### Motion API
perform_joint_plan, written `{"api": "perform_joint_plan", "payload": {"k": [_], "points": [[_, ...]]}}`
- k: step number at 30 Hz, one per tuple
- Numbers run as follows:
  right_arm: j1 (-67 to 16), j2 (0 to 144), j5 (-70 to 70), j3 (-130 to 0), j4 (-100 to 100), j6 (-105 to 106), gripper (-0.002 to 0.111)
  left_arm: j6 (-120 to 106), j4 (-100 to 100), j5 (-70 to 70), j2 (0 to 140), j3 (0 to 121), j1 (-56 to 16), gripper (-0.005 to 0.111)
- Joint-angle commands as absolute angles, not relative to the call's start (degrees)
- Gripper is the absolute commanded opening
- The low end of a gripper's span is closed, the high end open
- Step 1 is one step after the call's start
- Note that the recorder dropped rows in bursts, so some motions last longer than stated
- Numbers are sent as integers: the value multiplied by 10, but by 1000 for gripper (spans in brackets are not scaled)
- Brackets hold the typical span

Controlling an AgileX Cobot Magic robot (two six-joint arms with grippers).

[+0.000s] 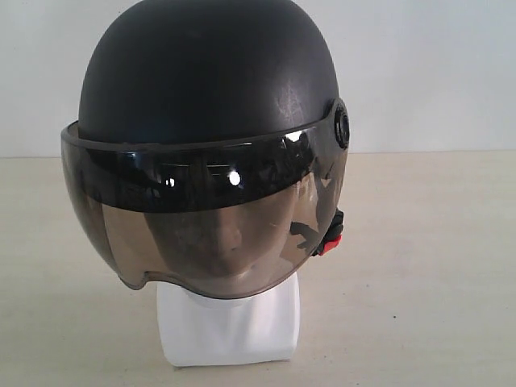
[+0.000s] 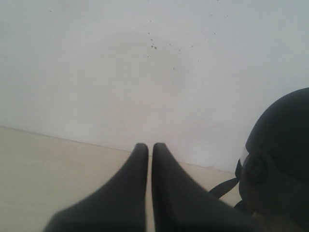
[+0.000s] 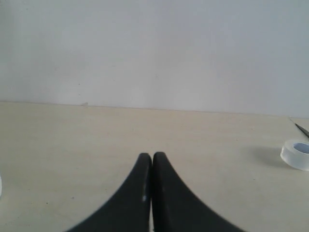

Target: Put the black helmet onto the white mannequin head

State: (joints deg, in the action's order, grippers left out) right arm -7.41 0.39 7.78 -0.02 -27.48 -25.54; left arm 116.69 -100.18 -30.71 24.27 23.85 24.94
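Note:
The black helmet [image 1: 208, 81] sits upright on the white mannequin head [image 1: 230, 326], whose face shows dimly behind the smoky visor [image 1: 201, 234]; only its white neck and base show clear below. A red buckle clip [image 1: 330, 242] hangs at the helmet's side. In the left wrist view the helmet [image 2: 282, 159] is off to one side of my left gripper [image 2: 150, 146], which is shut on nothing with a thin slit between its fingers. My right gripper [image 3: 152, 156] is shut and empty above bare table. Neither gripper shows in the exterior view.
The beige table [image 1: 435, 266] runs back to a pale wall [image 1: 435, 72]. In the right wrist view a clear tape roll [image 3: 296, 154] lies on the table, with a thin dark object [image 3: 302, 130] just beyond it.

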Motion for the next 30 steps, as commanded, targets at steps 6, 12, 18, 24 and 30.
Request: {"api": "perform_joint_plan", "payload": {"k": [6,12,18,24,30], "points": [[-70,0,101,0,-193,-187,0,1170,-999,-302,238,237,251,4],[-70,0,129,0,39,105,0,1170,-999,-302,238,237,251,4],[-70,0,135,0,39,79,0,1170,-999,-302,238,237,251,4],[-70,0,165,0,0,18,0,1170,-999,-302,238,237,251,4],[-70,0,188,0,0,28,0,1170,-999,-302,238,237,251,4]]}}
